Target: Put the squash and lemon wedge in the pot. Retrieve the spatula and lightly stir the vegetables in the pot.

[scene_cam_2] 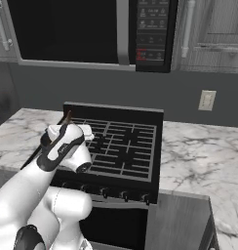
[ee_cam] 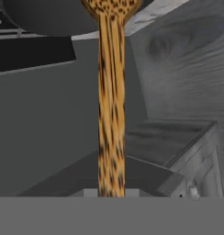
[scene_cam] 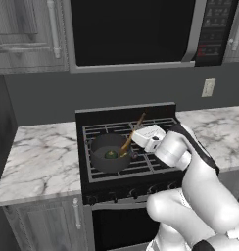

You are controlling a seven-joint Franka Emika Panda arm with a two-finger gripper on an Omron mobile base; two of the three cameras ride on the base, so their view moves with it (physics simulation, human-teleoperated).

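Slender wooden spatula (scene_cam: 133, 134), light brown with dark speckles, clamped between the narrowly closed jaws of the gripper (scene_cam: 132, 137), handle tilting up toward the far right, lower end dipping into the pot (scene_cam: 109, 153). Squat, dark grey, round, sitting on the near left part of the stove grate (scene_cam: 151, 164). Inside it the squash (scene_cam: 110, 155), a small dark green ball low in the bowl; lemon wedge too small to make out. Spatula touching or just above the pot's right rim, hard to tell which. Open grate to the right and behind the pot. Marble counter (scene_cam: 40, 157) on both sides of the black stove, grey wall behind with an outlet (scene_cam: 208, 87), microwave (scene_cam: 131, 32) and wood-grain cabinets above.
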